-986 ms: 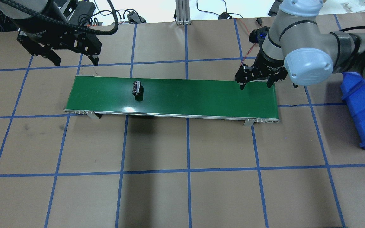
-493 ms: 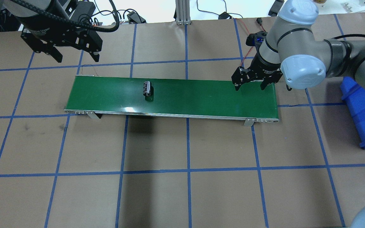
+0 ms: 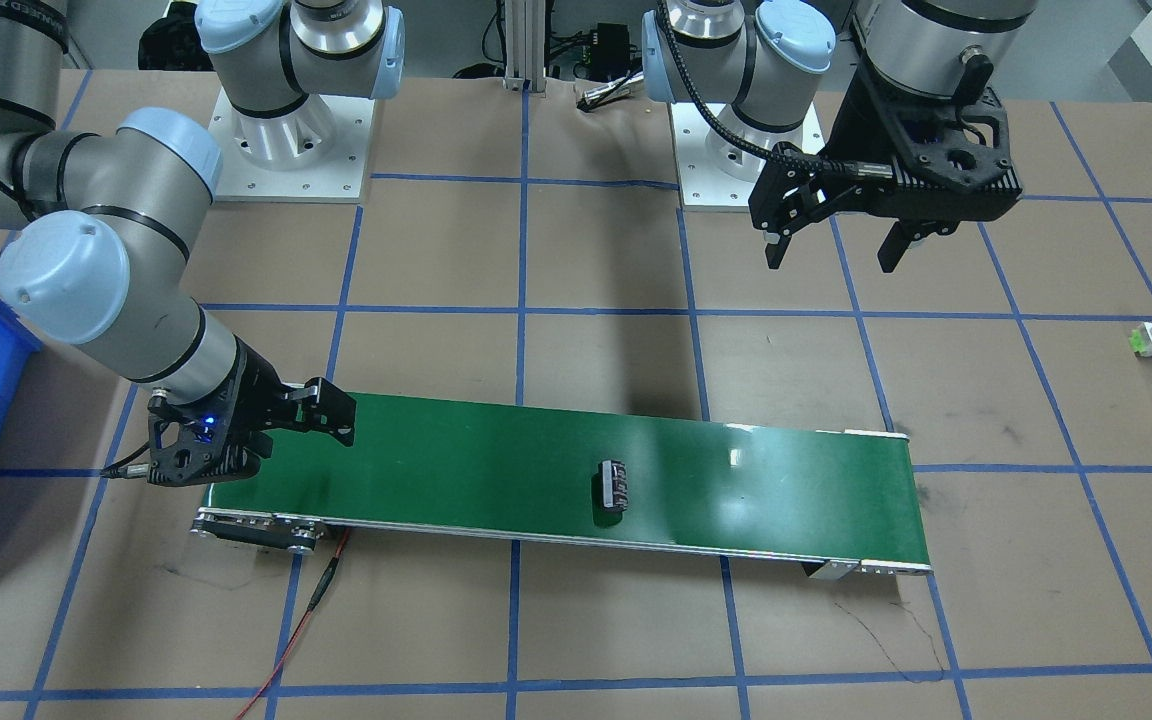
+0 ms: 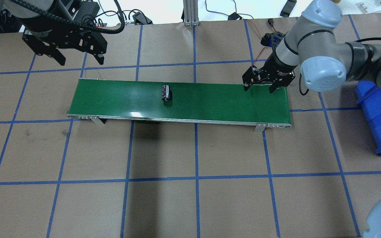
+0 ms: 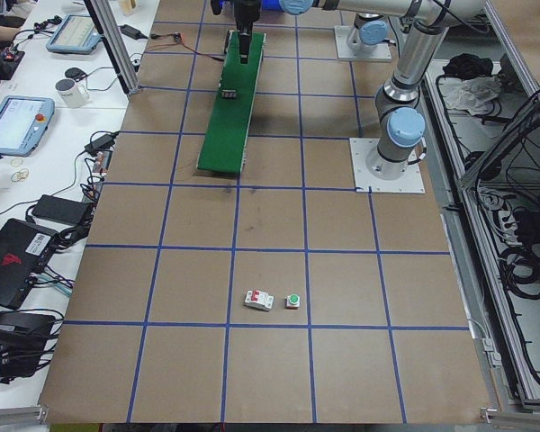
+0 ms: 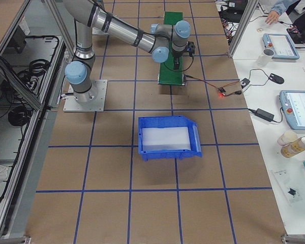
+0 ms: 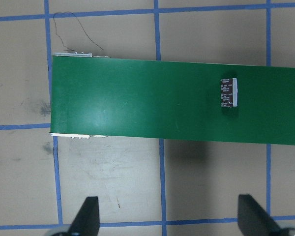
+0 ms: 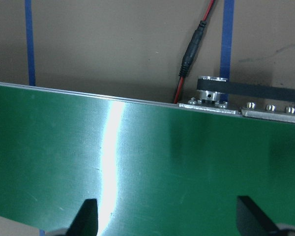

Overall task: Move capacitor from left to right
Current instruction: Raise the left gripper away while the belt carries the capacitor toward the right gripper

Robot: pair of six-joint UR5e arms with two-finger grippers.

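Small dark ribbed cylinder, the capacitor (image 4: 166, 92): lies on its side on the long green conveyor belt (image 4: 217, 102), close to the middle of the belt's length and a shade toward the robot's left. Nothing touches it. Its long axis runs across the belt, not along it; the left wrist view shows this most plainly.

Right pincer (image 4: 258, 89): low over the belt's right end, jaws spread, nothing between them. The capacitor lies from it straight down the belt toward the robot's left, well apart. The right wrist view shows only bare green belt and the roller end, no capacitor.

Left pincer (image 4: 81, 61): also spread and empty. It hangs high, off the belt's far left corner, over the brown papered counter (image 4: 164, 198).

Judgement: along the belt the left pincer is clearly nearer the part, but only the right one is down at belt level and on its line. A pick there turns on the jaws lining up with the part's cross-belt axis.

Blue plastic bin (image 4: 379, 115): on the counter past the belt's right end, the likely drop point.
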